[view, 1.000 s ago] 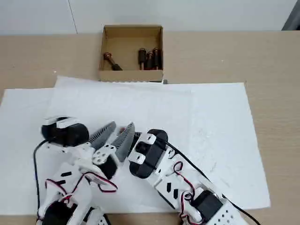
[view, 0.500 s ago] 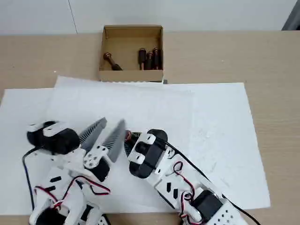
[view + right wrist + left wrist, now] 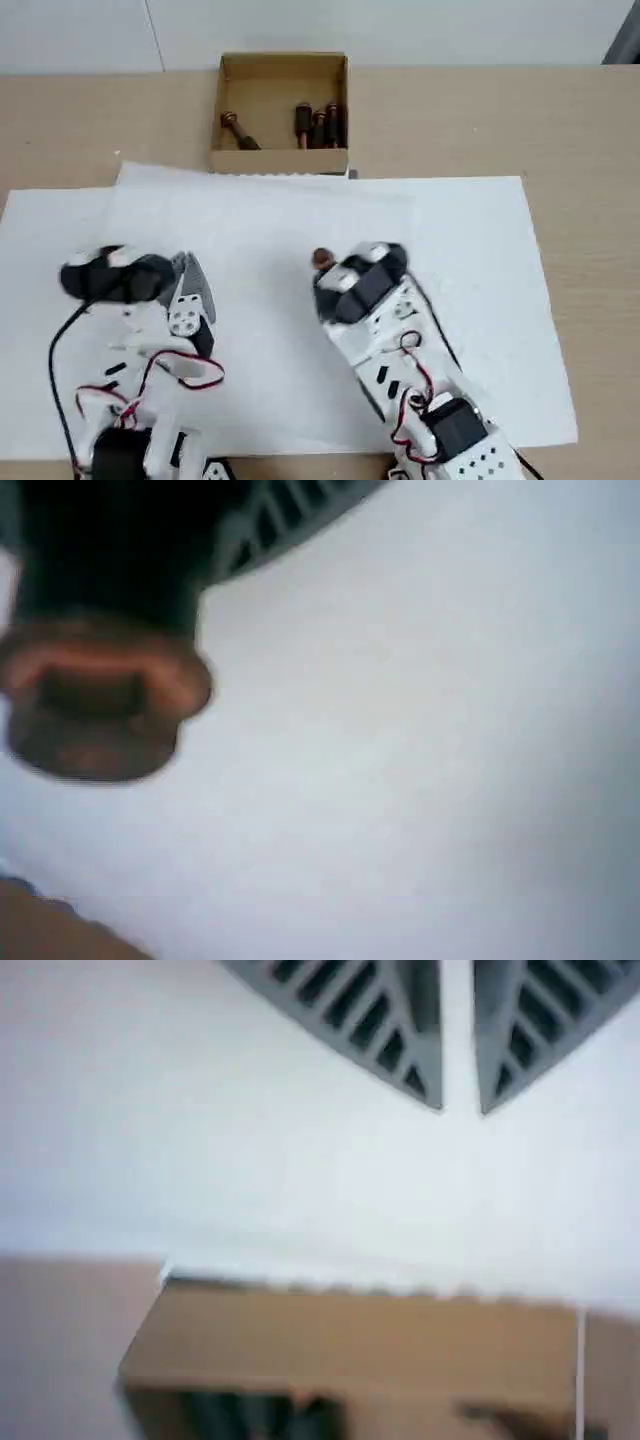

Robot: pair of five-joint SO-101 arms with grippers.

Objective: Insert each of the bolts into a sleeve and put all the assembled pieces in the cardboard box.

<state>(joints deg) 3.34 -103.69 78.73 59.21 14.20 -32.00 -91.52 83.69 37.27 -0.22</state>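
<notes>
High view: we are looking down on the worktop [image 3: 585,130], with the paper [image 3: 470,250] lying across it. The box [image 3: 283,162] is sitting at 12 o'clock, just off the paper's far edge. It is holding four pieces: one piece [image 3: 236,129] is lying at its 9 o'clock side, and three pieces [image 3: 320,124] are bunching together toward 3 o'clock.

The right hand [image 3: 334,270] is sitting over the paper's middle, at 6 o'clock from the box and well apart from it. It is gripping a held piece [image 3: 322,259], whose copper head is poking out toward 10. In the right wrist view we are seeing that head with a dark body behind it, next to a grey finger [image 3: 290,515].

The left hand [image 3: 188,270] is sitting at 9 o'clock from the right one, well apart, pointing toward 12. Its fingers [image 3: 400,1020] are standing barely ajar, with a thin gap between the tips, gripping nothing.
</notes>
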